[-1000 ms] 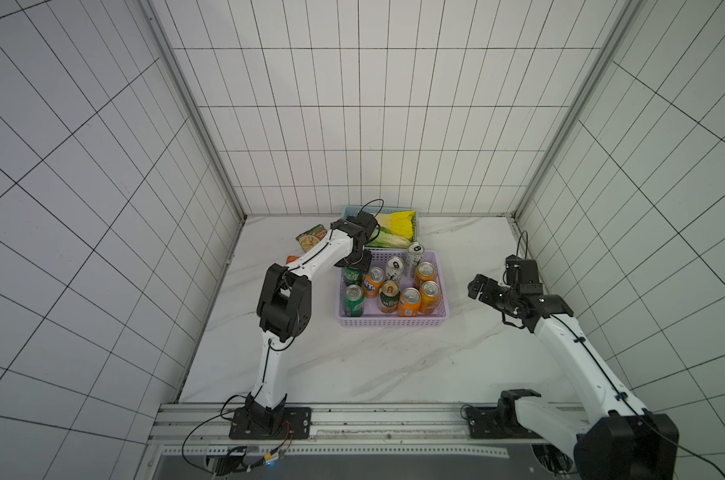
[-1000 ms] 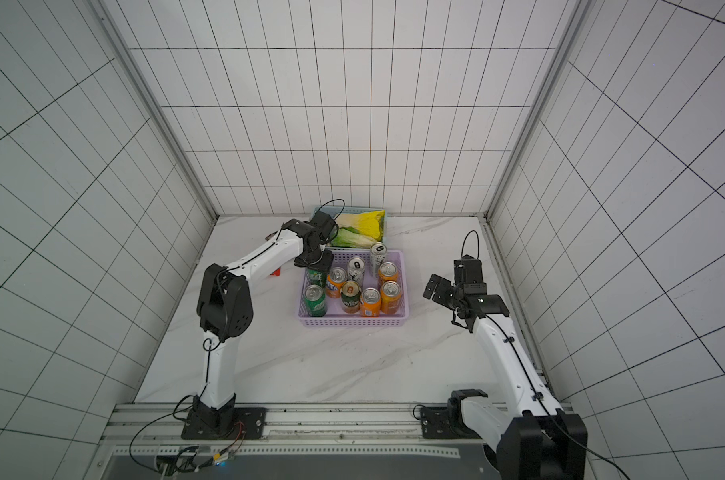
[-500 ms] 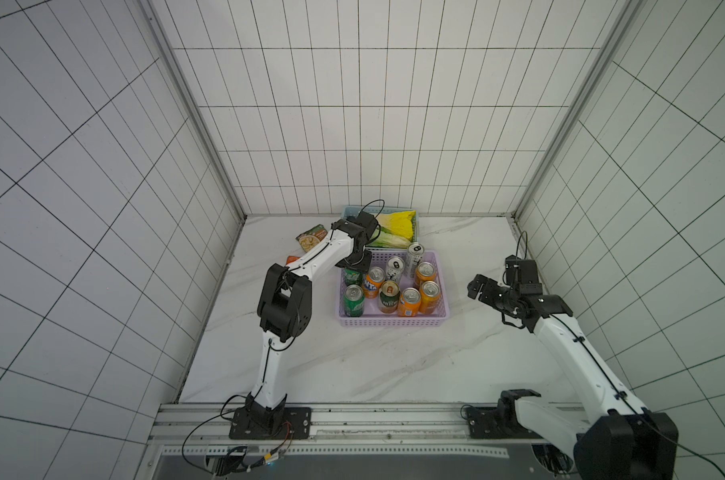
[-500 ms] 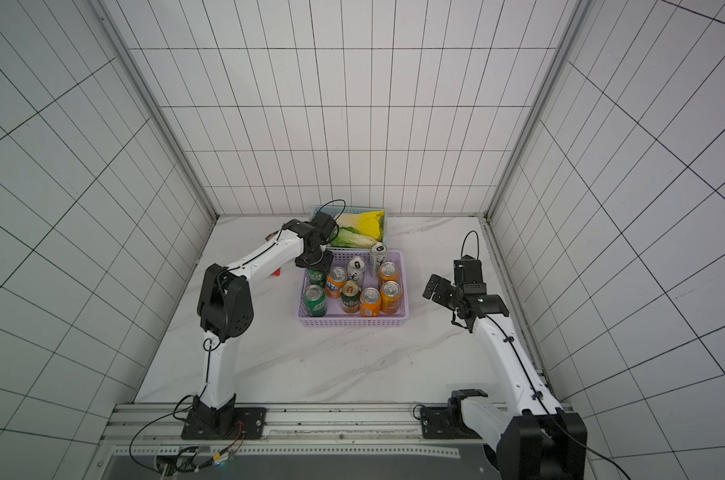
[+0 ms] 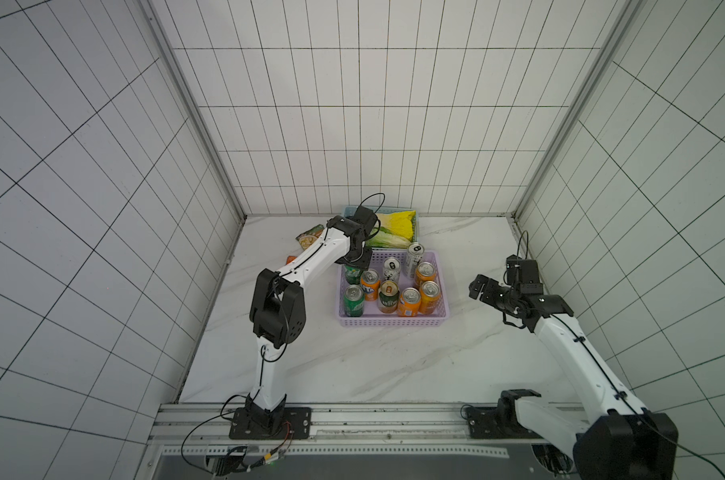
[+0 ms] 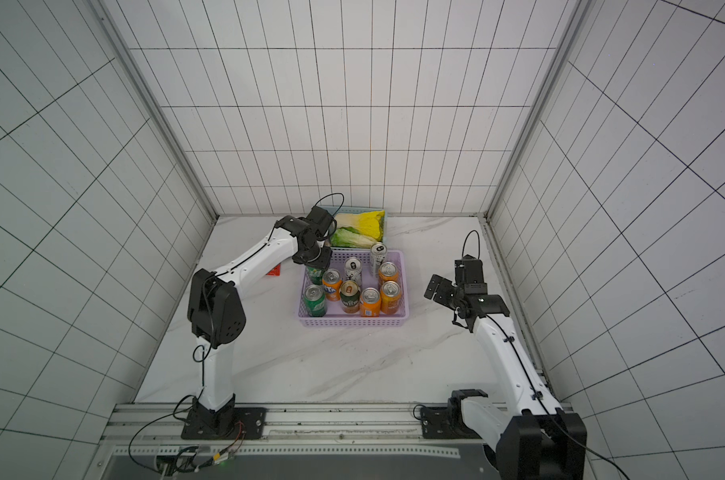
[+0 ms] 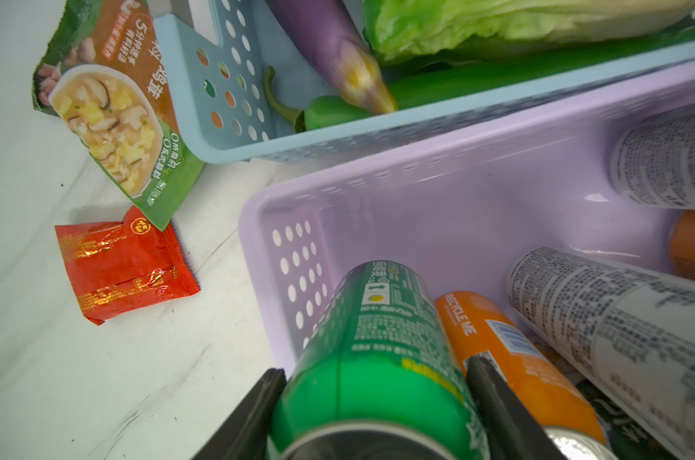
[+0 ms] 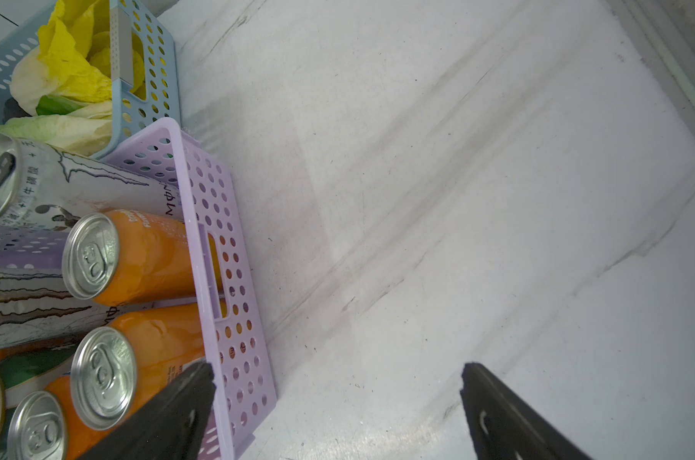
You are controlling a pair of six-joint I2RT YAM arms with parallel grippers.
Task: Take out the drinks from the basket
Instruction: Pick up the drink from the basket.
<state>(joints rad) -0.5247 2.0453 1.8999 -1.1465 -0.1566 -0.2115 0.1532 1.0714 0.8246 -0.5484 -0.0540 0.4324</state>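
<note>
The lilac basket (image 5: 394, 323) (image 6: 352, 321) holds several upright cans: orange ones (image 5: 409, 301), a green one (image 5: 354, 297), a dark green one (image 5: 389, 296) and tall silver-white ones (image 5: 414, 257). My left gripper (image 5: 357, 259) (image 7: 373, 378) reaches down into the basket's far left corner. Its jaws press both sides of a green can (image 7: 377, 350) (image 5: 352, 274) that is being lifted off the basket floor. My right gripper (image 5: 479, 289) (image 8: 337, 382) hangs open over bare table, just right of the basket, holding nothing.
A light blue basket (image 5: 414, 212) (image 7: 186, 99) of lettuce, eggplant and peppers stands right behind the lilac one. A soup packet (image 7: 110, 103) (image 5: 310, 236) and a red packet (image 7: 122, 271) lie on the table left of the baskets. Tiled walls close in on three sides.
My left gripper's jaws have narrowed onto the green can. My left arm has risen a little with it, and the orange and silver cans beside it have shifted slightly left.
</note>
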